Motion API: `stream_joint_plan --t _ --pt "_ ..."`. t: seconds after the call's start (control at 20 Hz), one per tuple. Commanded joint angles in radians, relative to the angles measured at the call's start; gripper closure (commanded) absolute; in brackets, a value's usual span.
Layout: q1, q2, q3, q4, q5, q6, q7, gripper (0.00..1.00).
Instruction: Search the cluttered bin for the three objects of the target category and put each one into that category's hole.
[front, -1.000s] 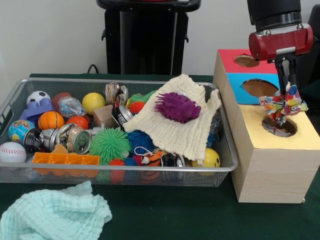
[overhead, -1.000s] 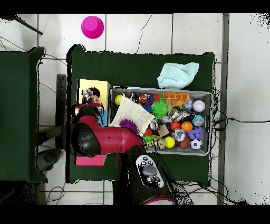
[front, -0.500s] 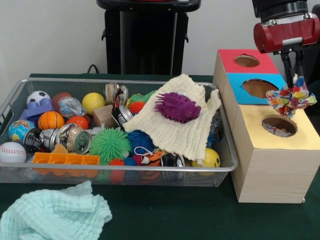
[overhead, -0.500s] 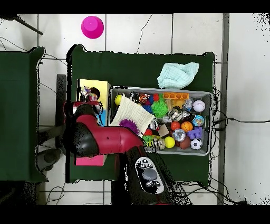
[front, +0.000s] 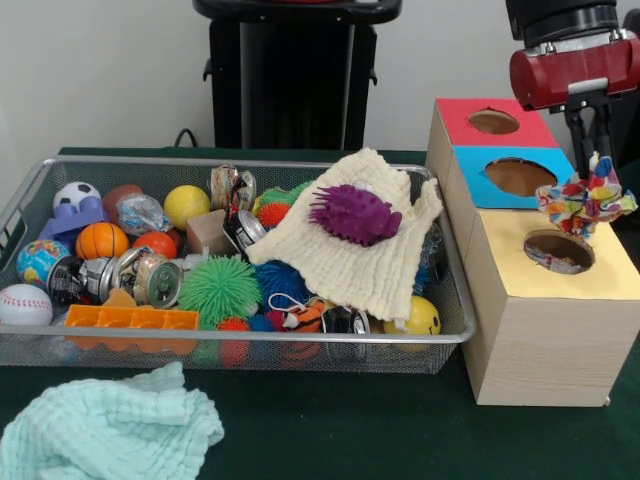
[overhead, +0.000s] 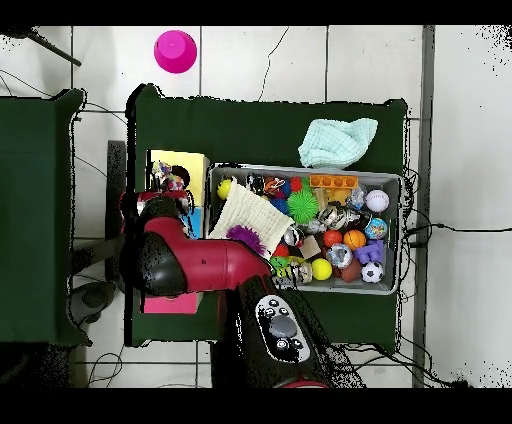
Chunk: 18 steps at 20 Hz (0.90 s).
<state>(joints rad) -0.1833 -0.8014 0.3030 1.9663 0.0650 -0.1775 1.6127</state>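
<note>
Gripper (front: 590, 165) at the upper right of your front view is clamped on a multicoloured patterned cloth (front: 588, 201), dangling just above the hole in the yellow section (front: 560, 273) of the wooden box. Your wire bin (front: 40, 180) fills the left and centre, with a cream cloth (front: 350, 262) and purple spiky ball (front: 354, 213) on top.

In the front view, the wire bin (front: 30, 200) sits left of the holed box (front: 545, 320); a washcloth (front: 105, 425) lies before the bin on the desk (front: 350, 440).
</note>
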Motion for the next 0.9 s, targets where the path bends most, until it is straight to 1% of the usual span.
stream_joint_plan --t 0.05,0.15,0.35,0.9 --pt "-0.020 0.061 0.047 0.007 -0.033 -0.099 0.241 1.00" --pt "-0.023 0.081 0.046 0.005 -0.044 -0.122 0.237 1.00" --pt "-0.030 0.093 0.048 0.000 -0.051 -0.130 0.225 1.00" --pt "-0.035 0.086 0.054 -0.002 -0.051 -0.119 0.213 1.00"
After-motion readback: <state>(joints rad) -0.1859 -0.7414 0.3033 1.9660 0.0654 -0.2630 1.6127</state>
